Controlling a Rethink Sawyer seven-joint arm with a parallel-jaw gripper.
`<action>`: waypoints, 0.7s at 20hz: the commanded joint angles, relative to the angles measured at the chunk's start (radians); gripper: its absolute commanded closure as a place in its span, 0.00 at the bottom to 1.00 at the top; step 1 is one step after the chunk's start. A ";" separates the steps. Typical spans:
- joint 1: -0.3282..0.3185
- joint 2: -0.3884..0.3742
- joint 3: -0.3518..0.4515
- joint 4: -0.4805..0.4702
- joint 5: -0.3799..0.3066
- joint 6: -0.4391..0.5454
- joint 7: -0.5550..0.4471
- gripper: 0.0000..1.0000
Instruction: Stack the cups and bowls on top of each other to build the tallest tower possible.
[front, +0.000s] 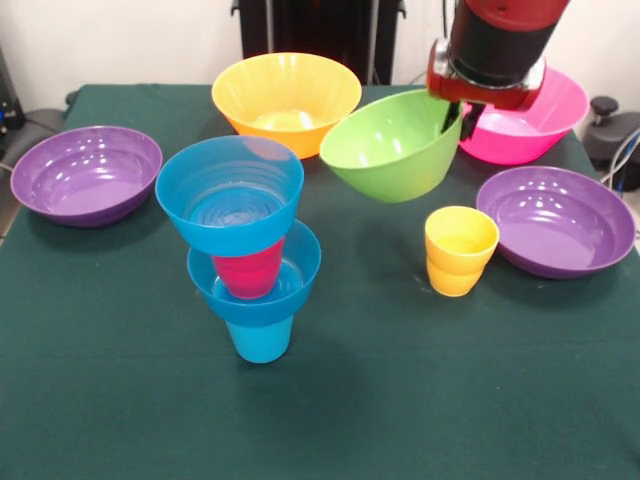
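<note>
My gripper (455, 118) pinches the rim of the glossy lime green plastic bowl (390, 145), lifted and tilted. Tower (245, 245) of blue cup, blue bowl, red cup, blue bowl stands front-left of it; stepped yellow plastic cup (460, 250) front-right.

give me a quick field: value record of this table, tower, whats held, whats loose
tower: blue cup lowest, blue bowl, red cup, blue bowl on top
gripper: holds the green bowl by its rim, tilted, off the table
loose: yellow cup, orange bowl, pink bowl, two purple bowls
surface: green cloth
</note>
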 joint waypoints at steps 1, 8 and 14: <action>0.007 -0.004 0.010 -0.090 0.013 0.159 -0.025 1.00; 0.012 0.060 0.002 -0.252 -0.041 0.256 -0.056 1.00; 0.025 0.099 0.002 -0.340 -0.040 0.330 -0.033 1.00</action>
